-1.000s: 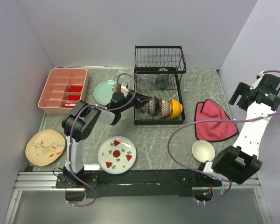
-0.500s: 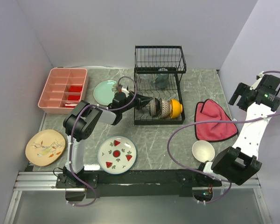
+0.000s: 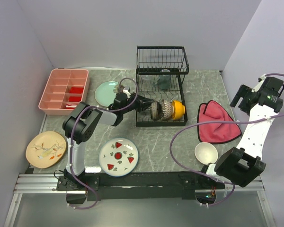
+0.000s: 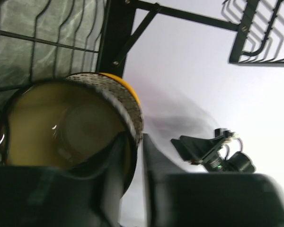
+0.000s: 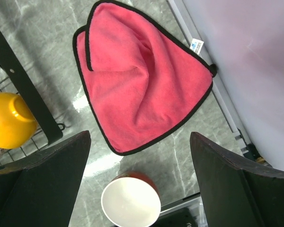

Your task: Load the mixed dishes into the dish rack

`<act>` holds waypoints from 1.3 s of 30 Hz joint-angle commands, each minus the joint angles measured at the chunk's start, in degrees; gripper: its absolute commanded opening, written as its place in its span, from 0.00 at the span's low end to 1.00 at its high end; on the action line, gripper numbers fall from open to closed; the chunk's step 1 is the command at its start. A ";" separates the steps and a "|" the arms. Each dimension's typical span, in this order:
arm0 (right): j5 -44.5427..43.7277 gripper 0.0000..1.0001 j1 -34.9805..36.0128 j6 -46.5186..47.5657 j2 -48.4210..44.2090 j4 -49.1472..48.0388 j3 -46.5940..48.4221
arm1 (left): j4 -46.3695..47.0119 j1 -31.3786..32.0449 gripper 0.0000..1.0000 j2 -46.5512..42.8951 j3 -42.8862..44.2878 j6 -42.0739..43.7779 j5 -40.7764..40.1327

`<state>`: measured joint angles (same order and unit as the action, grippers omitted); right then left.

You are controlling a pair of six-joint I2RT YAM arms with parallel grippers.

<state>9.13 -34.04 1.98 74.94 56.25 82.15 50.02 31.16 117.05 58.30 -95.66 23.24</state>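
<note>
The black dish rack (image 3: 161,90) stands at the back centre. In its lower tray stand a brown bowl (image 3: 155,109), a patterned bowl (image 3: 166,109) and an orange bowl (image 3: 179,109), all on edge. A clear glass (image 3: 163,78) sits at the back of the lower tray. My left gripper (image 3: 145,102) reaches into the lower tray. In the left wrist view it (image 4: 135,142) is opening on the brown bowl's (image 4: 61,127) rim, one finger inside. My right gripper (image 3: 243,97) is open and empty, high over the red cloth (image 5: 142,80) and the white bowl (image 5: 131,201).
On the table lie a mint plate (image 3: 107,92), a tan plate (image 3: 46,149), a watermelon-print plate (image 3: 118,156) and the white bowl (image 3: 206,152). The pink tray (image 3: 64,88) sits at the back left. The red cloth (image 3: 217,122) lies right of the rack.
My left gripper has begun to open on the brown bowl within the lower tray. The right arm has barely moved.
</note>
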 commanded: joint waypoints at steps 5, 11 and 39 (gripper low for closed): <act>2.56 0.93 -0.32 -1.63 1.61 -2.28 0.47 | -0.97 1.10 0.48 -3.58 2.43 5.82 1.19; 7.82 0.93 -0.24 2.67 0.39 -0.27 -0.32 | -11.42 -1.18 0.57 -8.59 6.12 13.98 2.07; 11.62 0.91 2.23 70.01 -12.71 19.08 -31.78 | -58.80 -8.04 0.63 -23.80 9.02 60.23 4.79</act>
<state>22.81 -31.86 67.31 62.83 75.72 53.39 -5.78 23.44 99.53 68.23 -43.97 26.37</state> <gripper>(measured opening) 0.909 0.633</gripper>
